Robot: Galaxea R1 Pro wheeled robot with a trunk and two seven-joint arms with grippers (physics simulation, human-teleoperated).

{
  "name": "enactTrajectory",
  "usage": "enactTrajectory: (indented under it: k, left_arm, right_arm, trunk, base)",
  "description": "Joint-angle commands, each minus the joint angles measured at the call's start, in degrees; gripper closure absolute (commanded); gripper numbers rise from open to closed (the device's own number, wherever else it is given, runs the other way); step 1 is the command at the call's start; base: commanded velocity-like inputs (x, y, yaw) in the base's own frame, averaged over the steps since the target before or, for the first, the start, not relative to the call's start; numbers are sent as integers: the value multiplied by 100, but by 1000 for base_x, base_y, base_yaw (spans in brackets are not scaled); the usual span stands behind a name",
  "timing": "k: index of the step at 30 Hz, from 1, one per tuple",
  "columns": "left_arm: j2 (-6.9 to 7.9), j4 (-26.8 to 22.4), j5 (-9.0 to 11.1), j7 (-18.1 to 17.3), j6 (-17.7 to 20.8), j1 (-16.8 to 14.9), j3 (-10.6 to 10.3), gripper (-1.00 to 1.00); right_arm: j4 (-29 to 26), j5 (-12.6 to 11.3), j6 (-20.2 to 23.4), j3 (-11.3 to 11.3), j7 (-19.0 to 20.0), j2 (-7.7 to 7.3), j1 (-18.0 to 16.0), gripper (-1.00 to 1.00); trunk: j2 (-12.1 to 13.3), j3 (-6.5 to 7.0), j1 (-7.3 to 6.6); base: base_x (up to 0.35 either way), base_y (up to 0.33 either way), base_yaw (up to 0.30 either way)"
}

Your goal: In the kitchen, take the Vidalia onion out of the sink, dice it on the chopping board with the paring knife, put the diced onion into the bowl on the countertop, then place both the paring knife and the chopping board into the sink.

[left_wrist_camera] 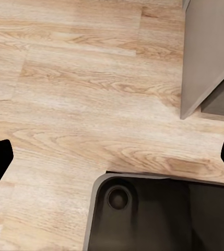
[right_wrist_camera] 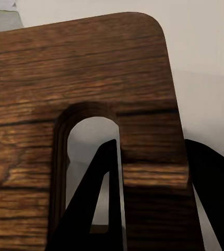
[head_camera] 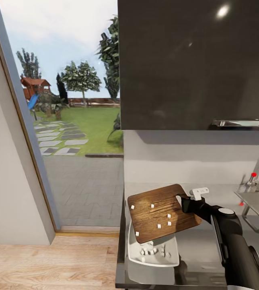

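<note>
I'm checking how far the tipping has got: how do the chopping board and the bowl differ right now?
The chopping board is dark brown wood, held tilted in the air by the right hand; the bowl is white and rests on the countertop beneath it. The board is flat with scattered dice; the bowl is walled, its dice clustered. Both hold white onion pieces.

Head high over countertop point(head_camera: 210, 245); right wrist close on chopping board point(right_wrist_camera: 91, 68).
</note>
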Motion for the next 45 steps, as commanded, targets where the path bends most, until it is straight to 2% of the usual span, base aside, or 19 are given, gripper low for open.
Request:
enactTrajectory:
  k: [1, 21, 28, 45]
  left_arm:
    - [-8, -9, -41, -34, -5, 3, 49, -100]
    - [-9, -9, -41, -34, 0, 3, 49, -100]
    - [-8, -9, -40, -34, 3, 3, 49, -100]
    - [-10, 17, -41, -34, 1, 3, 49, -100]
  right_arm:
    - [-6, 55, 12, -13, 59, 6, -3, 100]
    - [-5, 62, 1, -31, 57, -12, -3, 100]
    - [-2, 64, -194, -7, 49, -12, -3, 100]
    - [3, 76, -208, -13, 42, -47, -3, 100]
  trunk:
    - [-3, -1, 2]
    - [-3, -1, 2]
    - [-3, -1, 2]
    - [-3, -1, 2]
  base:
    - [0, 0, 0]
    - [0, -32, 0]
    - [0, -9, 0]
    - [-27, -62, 0]
